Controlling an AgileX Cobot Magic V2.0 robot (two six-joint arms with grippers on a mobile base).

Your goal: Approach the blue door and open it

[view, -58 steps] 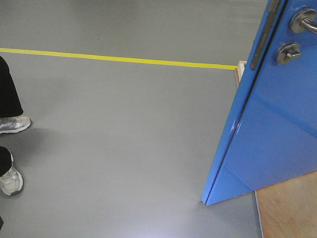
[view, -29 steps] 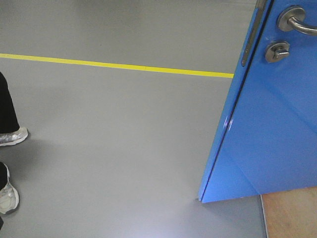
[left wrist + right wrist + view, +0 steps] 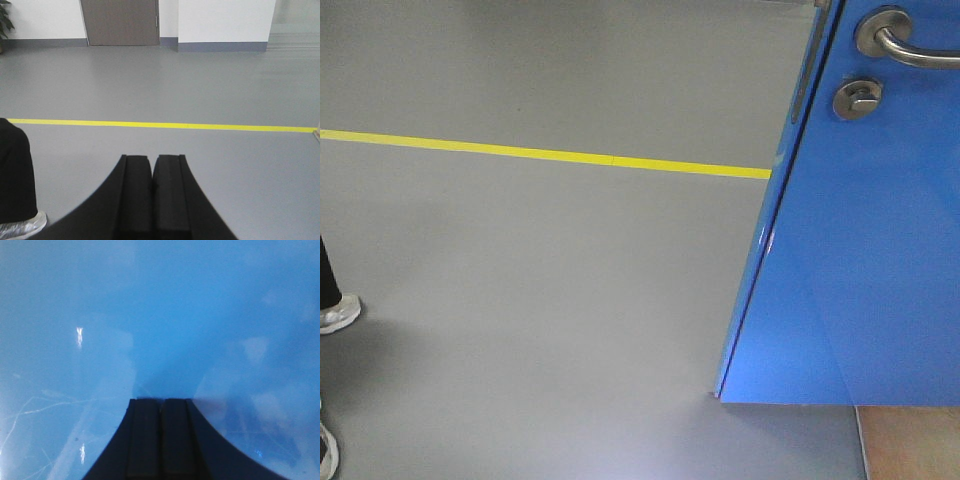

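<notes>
The tall, glossy bright blue door panel (image 3: 860,250) filled the front view from about two o'clock down to five o'clock, its near edge running slantwise to a bottom corner resting just above the grey floor (image 3: 540,300), so it stood ajar and not flush in a frame. Its curved silver lever handle (image 3: 905,45) sat at one o'clock, with the round silver lock (image 3: 857,97) just below it. A thin yellow floor line (image 3: 540,153) ran from nine o'clock across to the door's edge, and a person's white shoe (image 3: 338,315) showed at eight o'clock, well apart from the door. The left end effector (image 3: 151,192) was clenched on nothing, its black pads pressed together and aimed out over bare floor, probably parked so as not to snag. The right end effector (image 3: 161,435) was likewise clenched and empty, its tips at or very near the blue surface; the wrist view was all blue glare, so contact could not be settled. That pose suited pushing the panel with a blunt, closed tip, not gripping the lever. A strip of light wooden board (image 3: 910,440) lay under the door at five o'clock. The door seemed partly swung; further opening likely called for steady forward pressure without the tip slipping on the slick paint.
</notes>
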